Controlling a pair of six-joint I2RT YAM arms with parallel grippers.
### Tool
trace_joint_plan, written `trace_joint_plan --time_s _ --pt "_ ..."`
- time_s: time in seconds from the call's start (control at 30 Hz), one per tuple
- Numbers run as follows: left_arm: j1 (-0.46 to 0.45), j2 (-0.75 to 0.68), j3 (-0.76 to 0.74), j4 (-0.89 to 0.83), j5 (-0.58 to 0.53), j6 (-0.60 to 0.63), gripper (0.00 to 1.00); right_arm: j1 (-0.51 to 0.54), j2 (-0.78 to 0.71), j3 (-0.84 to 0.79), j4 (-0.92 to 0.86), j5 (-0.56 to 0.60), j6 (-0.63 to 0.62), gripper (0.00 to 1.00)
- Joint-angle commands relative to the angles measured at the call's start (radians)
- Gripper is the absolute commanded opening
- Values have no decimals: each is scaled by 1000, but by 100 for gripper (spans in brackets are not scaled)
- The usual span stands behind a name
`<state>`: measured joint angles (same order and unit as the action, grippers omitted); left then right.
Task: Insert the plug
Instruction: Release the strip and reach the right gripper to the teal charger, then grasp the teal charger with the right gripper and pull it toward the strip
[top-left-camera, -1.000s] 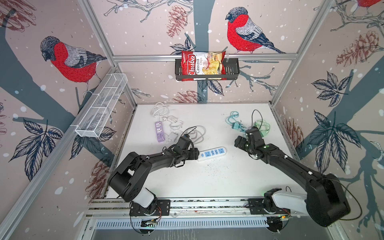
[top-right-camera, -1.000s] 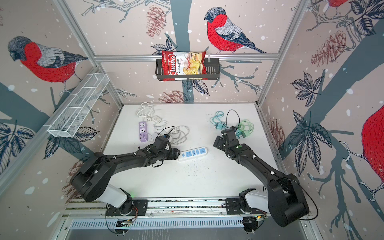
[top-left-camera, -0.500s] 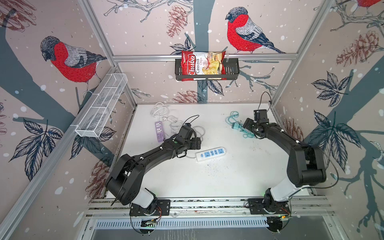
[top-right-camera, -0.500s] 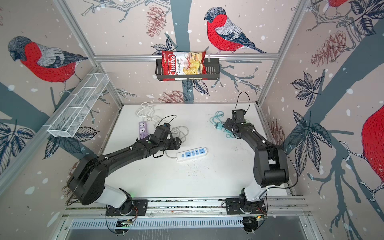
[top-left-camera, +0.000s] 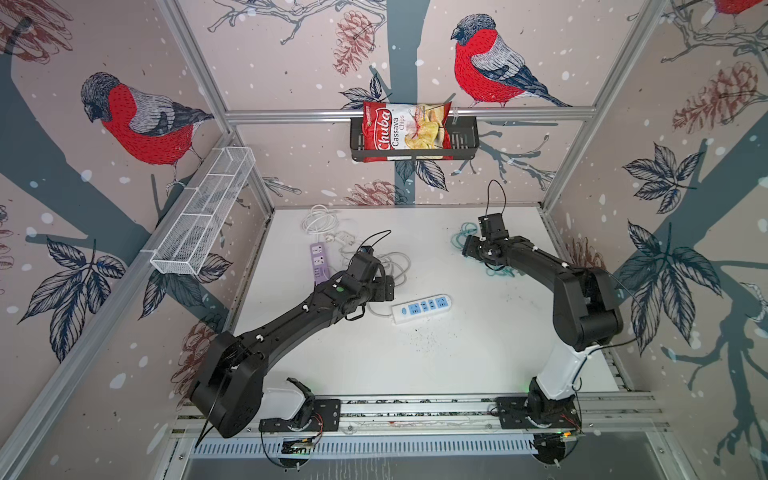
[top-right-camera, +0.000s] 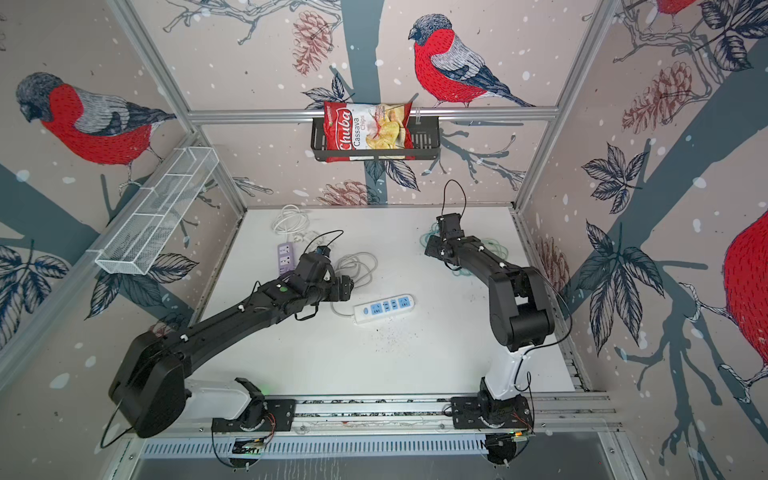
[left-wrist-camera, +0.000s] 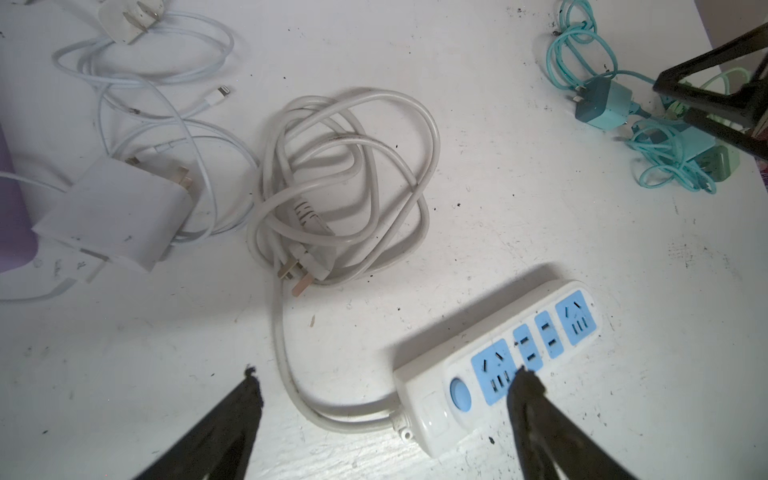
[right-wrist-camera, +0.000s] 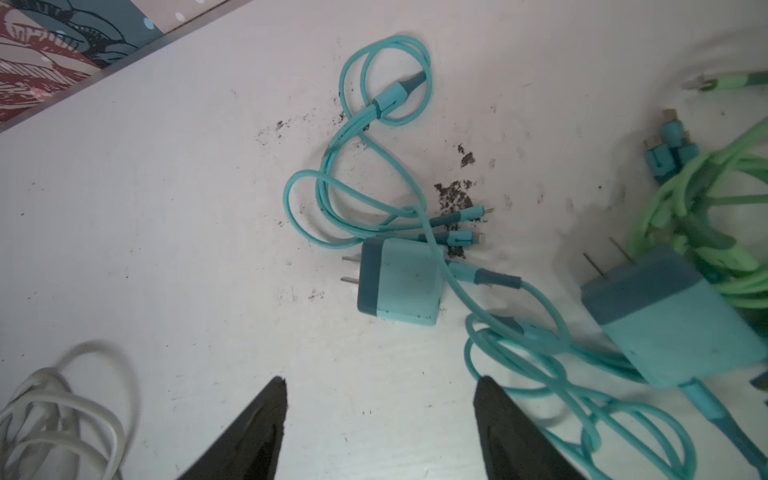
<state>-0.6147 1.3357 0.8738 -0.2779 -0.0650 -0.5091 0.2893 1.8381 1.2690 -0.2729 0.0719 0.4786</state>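
Observation:
A white power strip (top-left-camera: 422, 308) (top-right-camera: 384, 308) with blue sockets lies mid-table; it also shows in the left wrist view (left-wrist-camera: 498, 361). My left gripper (left-wrist-camera: 388, 376) (top-left-camera: 386, 289) hovers open over the strip's cord end, holding nothing, with one fingertip (left-wrist-camera: 525, 380) above a blue socket. A teal plug (right-wrist-camera: 399, 282) with two prongs lies flat on the table among teal cable (top-left-camera: 459, 232). My right gripper (right-wrist-camera: 382, 380) (top-left-camera: 465, 249) is open just short of that plug and holds nothing. A second teal plug (right-wrist-camera: 673, 316) lies beside it.
The strip's own coiled white cord and plug (left-wrist-camera: 299, 278) lie next to a white charger (left-wrist-camera: 120, 216). A purple power strip (top-left-camera: 318, 262) sits at the back left. Green cable (right-wrist-camera: 706, 208) is piled near the right wall. A chips bag (top-left-camera: 405, 129) hangs in a rear basket.
My right arm swung from mid-table to the back right over the teal cables, its jaws narrowing somewhat. My left gripper backed slightly off the white strip and opened wider.

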Motion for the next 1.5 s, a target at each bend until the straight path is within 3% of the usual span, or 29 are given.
trace_joint_plan --time_s 0.0,0.43,0.63,0.8,1.0,1.13,1.3,1.47 --pt "0 -29 -15 -28 -13 -12 91 7 49 48 -24 19 23 72" --pt "0 -37 -36 -26 -32 -41 91 23 222 201 -112 119 6 73" --pt "0 -36 -55 -5 -15 -42 91 21 269 233 -118 111 5 71" --pt "0 -49 -60 -10 -25 -42 91 29 279 232 -126 121 5 63" --pt "0 -59 -73 -3 -20 -39 91 63 268 213 -138 119 -32 39" --pt "0 -60 -72 -22 -21 -41 91 99 209 175 -157 109 -31 31" --pt "0 -108 -109 -4 -14 -50 91 163 101 94 -172 95 -26 29" --pt "0 -127 -110 5 9 -37 91 230 -40 -93 -129 38 23 28"
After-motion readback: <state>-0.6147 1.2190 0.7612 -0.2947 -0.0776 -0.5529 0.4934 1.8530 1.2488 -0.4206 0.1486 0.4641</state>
